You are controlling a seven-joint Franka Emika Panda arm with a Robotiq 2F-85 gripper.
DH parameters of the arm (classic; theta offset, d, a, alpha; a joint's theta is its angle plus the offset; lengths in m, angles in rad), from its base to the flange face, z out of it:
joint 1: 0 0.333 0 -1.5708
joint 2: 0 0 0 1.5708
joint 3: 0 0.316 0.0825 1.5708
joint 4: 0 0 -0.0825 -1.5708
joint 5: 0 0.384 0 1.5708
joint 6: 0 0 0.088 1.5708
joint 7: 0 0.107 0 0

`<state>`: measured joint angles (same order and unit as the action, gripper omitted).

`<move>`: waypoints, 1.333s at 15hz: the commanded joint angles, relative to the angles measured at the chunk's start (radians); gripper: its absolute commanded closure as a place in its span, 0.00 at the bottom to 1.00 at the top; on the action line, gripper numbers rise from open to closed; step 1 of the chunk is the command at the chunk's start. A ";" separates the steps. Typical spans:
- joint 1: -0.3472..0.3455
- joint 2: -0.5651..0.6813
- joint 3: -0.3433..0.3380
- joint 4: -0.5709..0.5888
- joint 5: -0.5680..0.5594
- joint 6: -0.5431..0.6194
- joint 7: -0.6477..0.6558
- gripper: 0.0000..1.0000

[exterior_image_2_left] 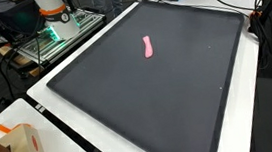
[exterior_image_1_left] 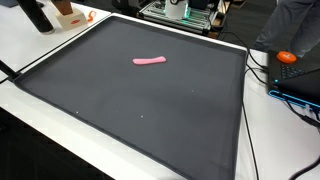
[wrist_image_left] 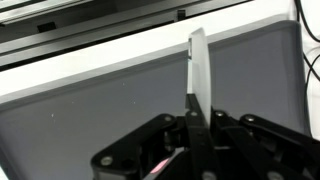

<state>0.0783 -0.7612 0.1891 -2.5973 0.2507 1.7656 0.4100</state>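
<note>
Gripper: you had the gripper (wrist_image_left: pixel 198 62) high over the mat in the wrist view, its fingers closed on a narrow pale object that stuck out from between them.
Pink strip: it (exterior_image_1_left: pixel 150 61) lay flat on the mat, alone, in both exterior views.
Mat: the dark mat (exterior_image_1_left: pixel 120 110) covered most of your white table (exterior_image_1_left: pixel 20 120).
Box: a cardboard box (exterior_image_2_left: pixel 17 148) stood off the mat.

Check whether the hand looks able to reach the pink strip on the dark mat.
Probably yes. The pink strip lies alone on the dark mat, nothing around it. The hand shows only in the wrist view, over the mat.
</note>
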 commanded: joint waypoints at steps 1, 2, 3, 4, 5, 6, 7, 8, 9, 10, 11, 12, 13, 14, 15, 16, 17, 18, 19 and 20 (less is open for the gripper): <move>-0.010 -0.001 0.008 0.002 0.005 -0.004 -0.006 0.96; -0.010 -0.001 0.008 0.002 0.005 -0.004 -0.006 0.99; -0.015 0.026 0.020 0.027 0.000 -0.008 0.015 0.99; -0.021 0.062 0.040 0.066 -0.016 -0.016 0.036 0.99; -0.023 0.090 0.057 0.095 -0.033 -0.016 0.044 0.99; -0.023 0.135 0.075 0.141 -0.047 -0.019 0.051 0.99; -0.025 0.178 0.097 0.181 -0.069 -0.018 0.060 0.99; -0.027 0.222 0.114 0.221 -0.090 -0.020 0.068 0.99; -0.031 0.278 0.137 0.265 -0.123 -0.018 0.084 0.99; -0.034 0.328 0.155 0.305 -0.160 -0.022 0.105 0.99; -0.045 0.390 0.183 0.351 -0.213 -0.031 0.156 0.99; -0.043 0.449 0.200 0.391 -0.257 -0.039 0.190 0.99; -0.043 0.508 0.221 0.432 -0.312 -0.044 0.236 0.99; -0.031 0.567 0.229 0.469 -0.359 -0.055 0.271 0.99; -0.015 0.624 0.233 0.506 -0.401 -0.068 0.300 0.99; 0.003 0.681 0.232 0.542 -0.439 -0.084 0.323 0.99; 0.024 0.736 0.227 0.575 -0.474 -0.103 0.336 0.99; 0.046 0.785 0.217 0.606 -0.504 -0.120 0.343 0.99; 0.070 0.833 0.205 0.635 -0.534 -0.136 0.346 0.99; 0.092 0.876 0.192 0.664 -0.554 -0.153 0.339 0.99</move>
<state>0.1017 -0.0327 0.4138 -2.0493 -0.2260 1.6933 0.7245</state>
